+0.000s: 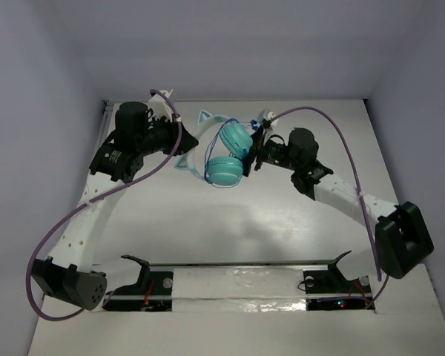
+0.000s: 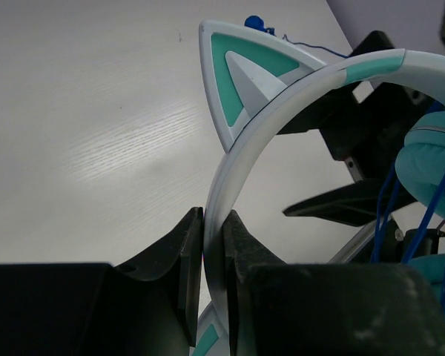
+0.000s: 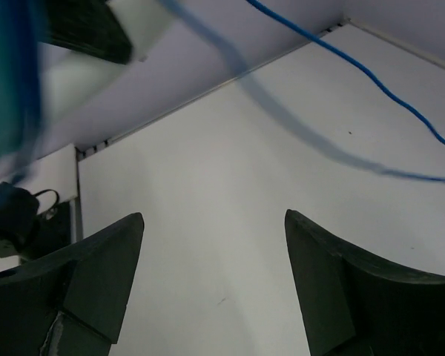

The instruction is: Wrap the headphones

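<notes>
The teal headphones (image 1: 226, 154) hang above the table's far middle, held between the two arms. My left gripper (image 1: 184, 143) is shut on the pale headband (image 2: 224, 185); in the left wrist view both pads (image 2: 239, 237) press it, just below a cat-ear point (image 2: 241, 74). The thin dark-blue cord (image 1: 241, 159) runs over the earcups (image 2: 434, 159) and shows in the right wrist view (image 3: 371, 78) as loose strands. My right gripper (image 1: 254, 152) is close by the earcups' right side. It is open and empty (image 3: 213, 222), with the cord beyond its fingertips (image 3: 104, 271).
Thick purple robot cables (image 1: 348, 152) arc over both arms. A metal rail (image 1: 237, 265) and the arm bases run along the near edge. White walls (image 1: 230, 44) close in the table at the back and sides.
</notes>
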Action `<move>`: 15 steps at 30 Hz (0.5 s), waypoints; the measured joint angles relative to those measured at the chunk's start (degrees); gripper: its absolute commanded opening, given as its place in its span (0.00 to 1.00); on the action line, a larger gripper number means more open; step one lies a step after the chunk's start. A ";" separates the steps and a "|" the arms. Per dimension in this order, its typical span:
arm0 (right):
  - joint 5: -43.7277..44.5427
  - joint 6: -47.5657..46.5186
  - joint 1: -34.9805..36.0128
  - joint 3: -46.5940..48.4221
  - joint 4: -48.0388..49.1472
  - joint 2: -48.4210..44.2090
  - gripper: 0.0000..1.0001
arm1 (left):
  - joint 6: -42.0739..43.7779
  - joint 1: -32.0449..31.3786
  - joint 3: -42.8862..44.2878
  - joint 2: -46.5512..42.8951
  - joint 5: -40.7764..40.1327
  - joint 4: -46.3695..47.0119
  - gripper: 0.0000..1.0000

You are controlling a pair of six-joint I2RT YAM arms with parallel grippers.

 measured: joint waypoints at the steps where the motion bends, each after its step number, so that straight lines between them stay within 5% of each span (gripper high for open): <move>1: 0.39 -0.66 0.00 0.74 -0.20 1.31 0.81 | -0.09 0.13 0.00 -0.09 0.17 0.17 0.00; 15: 4.20 -1.16 0.00 -2.14 0.79 -2.78 0.80 | 0.00 0.11 1.27 -0.20 1.31 -0.72 0.00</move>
